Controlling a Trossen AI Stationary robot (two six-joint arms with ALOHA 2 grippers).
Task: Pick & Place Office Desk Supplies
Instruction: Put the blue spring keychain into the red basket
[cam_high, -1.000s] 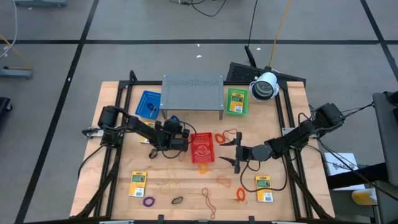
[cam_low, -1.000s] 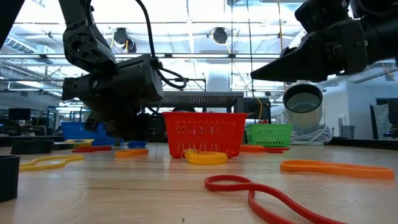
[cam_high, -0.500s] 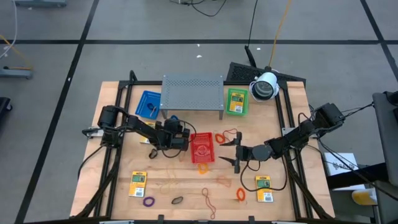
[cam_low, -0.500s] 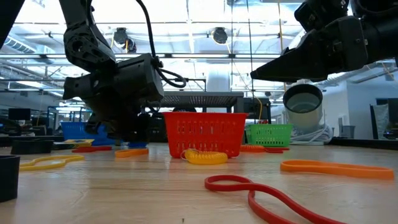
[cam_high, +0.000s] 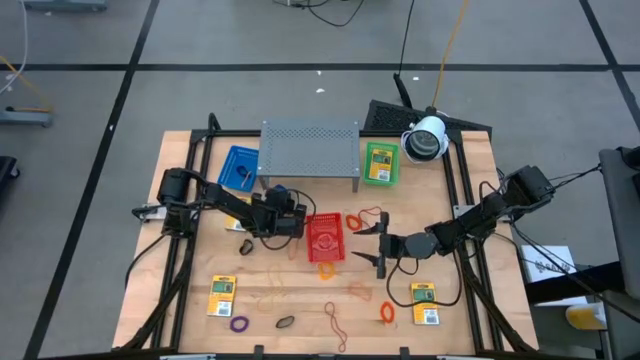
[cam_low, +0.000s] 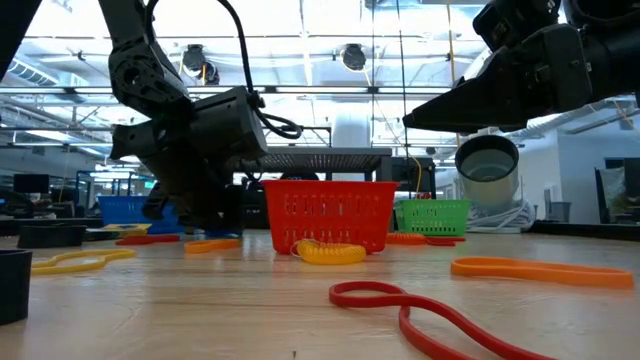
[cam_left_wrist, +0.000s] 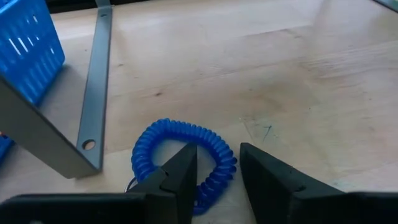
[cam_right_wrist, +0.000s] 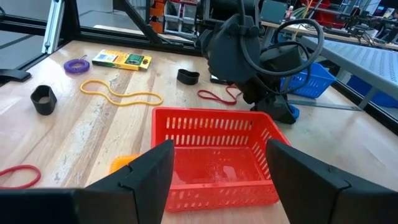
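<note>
pale matt wood table (cam_left_wrist: 261, 68) with visible grain lies under the left gripper (cam_left_wrist: 217, 171), whose matt black fingers straddle a glossy blue plastic coil (cam_left_wrist: 180, 152).

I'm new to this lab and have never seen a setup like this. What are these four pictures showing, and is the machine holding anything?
It is a robot with two dark arms at a wooden table. One picture looks straight down, one looks level across the tabletop, and two come from cameras on the arms' wrists. On the table lie loose rubber bands, yellow-and-green packets, a grey rack and blue, red and green baskets. The left gripper has its fingers either side of a blue coiled band lying on the wood, not lifted. The right gripper waits open by the red basket, holding nothing.
</note>
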